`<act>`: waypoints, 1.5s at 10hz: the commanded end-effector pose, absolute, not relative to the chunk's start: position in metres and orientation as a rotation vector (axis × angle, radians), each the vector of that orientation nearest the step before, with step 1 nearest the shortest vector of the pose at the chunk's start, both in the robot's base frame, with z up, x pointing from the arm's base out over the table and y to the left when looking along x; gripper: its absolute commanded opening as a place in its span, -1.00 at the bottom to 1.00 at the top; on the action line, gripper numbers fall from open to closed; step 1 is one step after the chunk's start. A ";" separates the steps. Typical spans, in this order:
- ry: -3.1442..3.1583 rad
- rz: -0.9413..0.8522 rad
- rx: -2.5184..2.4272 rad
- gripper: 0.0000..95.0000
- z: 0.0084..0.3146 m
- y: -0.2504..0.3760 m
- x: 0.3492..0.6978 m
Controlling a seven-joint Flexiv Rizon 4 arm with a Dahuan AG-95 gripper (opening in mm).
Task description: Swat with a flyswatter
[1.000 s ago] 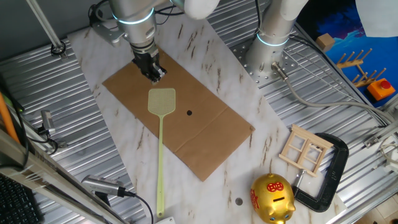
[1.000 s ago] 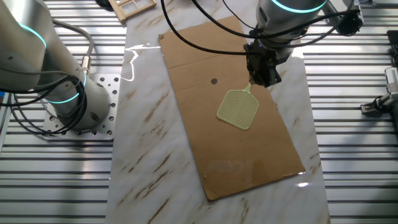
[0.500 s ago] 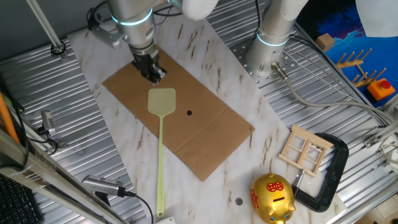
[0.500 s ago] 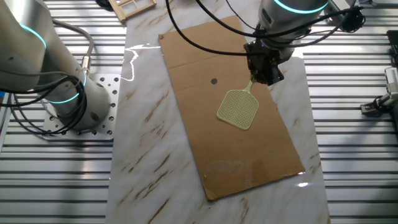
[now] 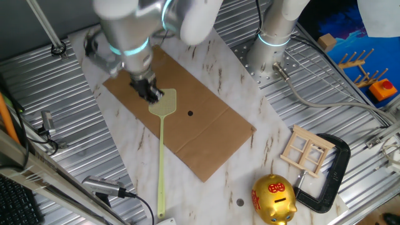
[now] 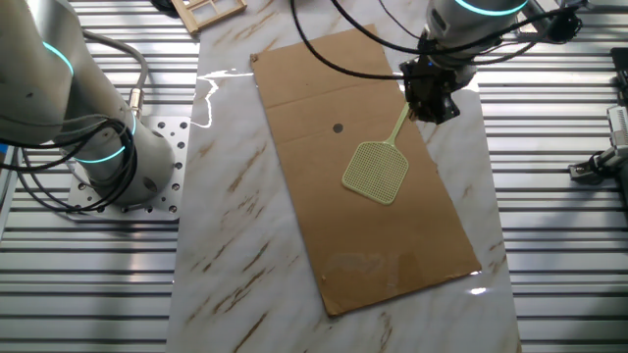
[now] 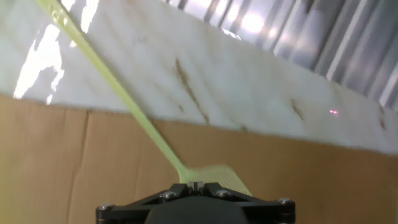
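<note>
The gripper [image 6: 433,98], jaws still shut, should close squarely on the flyswatter [image 6: 377,171] handle near its head.

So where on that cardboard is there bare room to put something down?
Bare cardboard lies past the flyswatter head toward the near end, also between the black dot and the far edge. Crowded where the gripper hangs over the handle.

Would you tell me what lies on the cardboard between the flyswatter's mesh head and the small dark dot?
Nothing: in both fixed views the stretch of cardboard sheet between the flyswatter head and the dark dot is bare.
</note>
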State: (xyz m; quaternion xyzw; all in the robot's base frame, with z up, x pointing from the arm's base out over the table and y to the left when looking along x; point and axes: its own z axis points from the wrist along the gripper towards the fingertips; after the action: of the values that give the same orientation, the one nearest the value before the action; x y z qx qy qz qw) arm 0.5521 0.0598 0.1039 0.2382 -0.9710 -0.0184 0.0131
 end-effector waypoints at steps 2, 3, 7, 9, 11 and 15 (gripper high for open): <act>-3.009 -0.069 0.805 -1.00 0.086 0.071 0.573; -3.004 -0.065 0.821 -1.00 0.085 0.071 0.578; -2.950 -0.084 0.885 -1.00 0.087 0.071 0.578; -2.890 -0.097 0.974 -1.00 0.087 0.071 0.578; -2.831 -0.116 1.103 -0.60 0.089 0.072 0.577; -2.828 -0.184 1.133 -0.20 0.080 0.092 0.585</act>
State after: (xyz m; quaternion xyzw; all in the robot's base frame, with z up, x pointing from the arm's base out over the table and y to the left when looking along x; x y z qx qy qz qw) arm 0.5843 0.0902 0.0810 0.3852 -0.9198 -0.0614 0.0429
